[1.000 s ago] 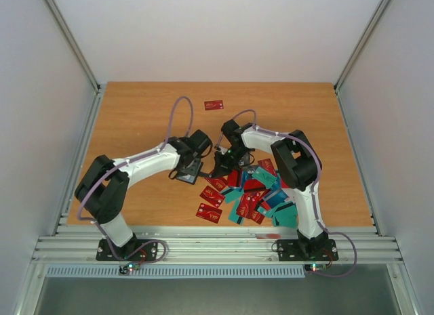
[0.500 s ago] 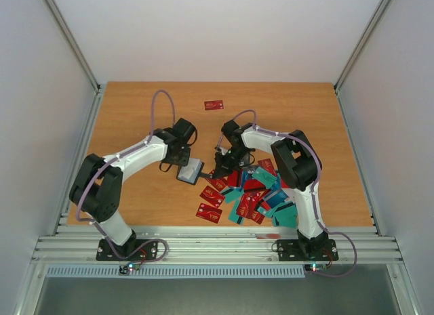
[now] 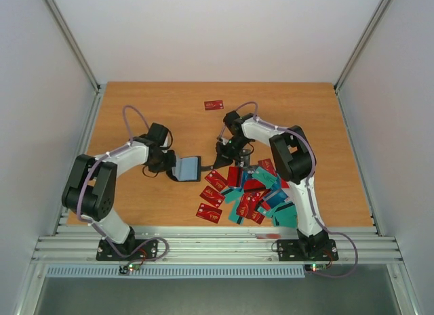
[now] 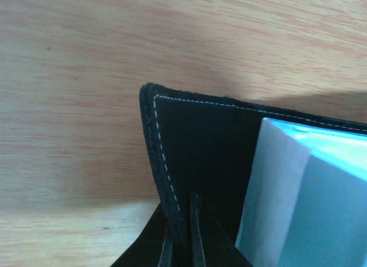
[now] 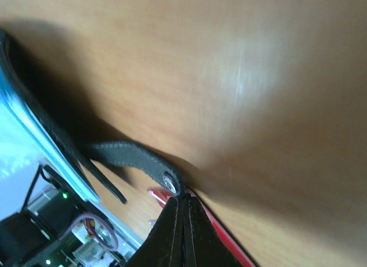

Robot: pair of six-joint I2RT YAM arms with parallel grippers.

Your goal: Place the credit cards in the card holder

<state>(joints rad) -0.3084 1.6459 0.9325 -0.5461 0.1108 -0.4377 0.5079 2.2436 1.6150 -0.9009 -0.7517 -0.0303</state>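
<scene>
Left hand (image 4: pixel 182 235) clenched on the edge of the card holder (image 3: pixel 188 167), which lies open at mid-counter (image 3: pixel 129 118). The right hand (image 5: pixel 183 206) pinches its snap strap (image 5: pixel 129 158). Credit cards (image 3: pixel 252 192) lie heaped just beside.

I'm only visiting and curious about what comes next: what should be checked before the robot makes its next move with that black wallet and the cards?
1. Left hand grips the card holder by its cover: ok.
2. Right hand pinches the strap: ok.
3. Holder spread open, pale sleeves showing: ok.
4. A card in a hand, ready to insert: not ok, both hands are on the holder.
5. Credit cards lying near the right arm: ok.
6. Free slot in the sleeves: cannot tell.
</scene>
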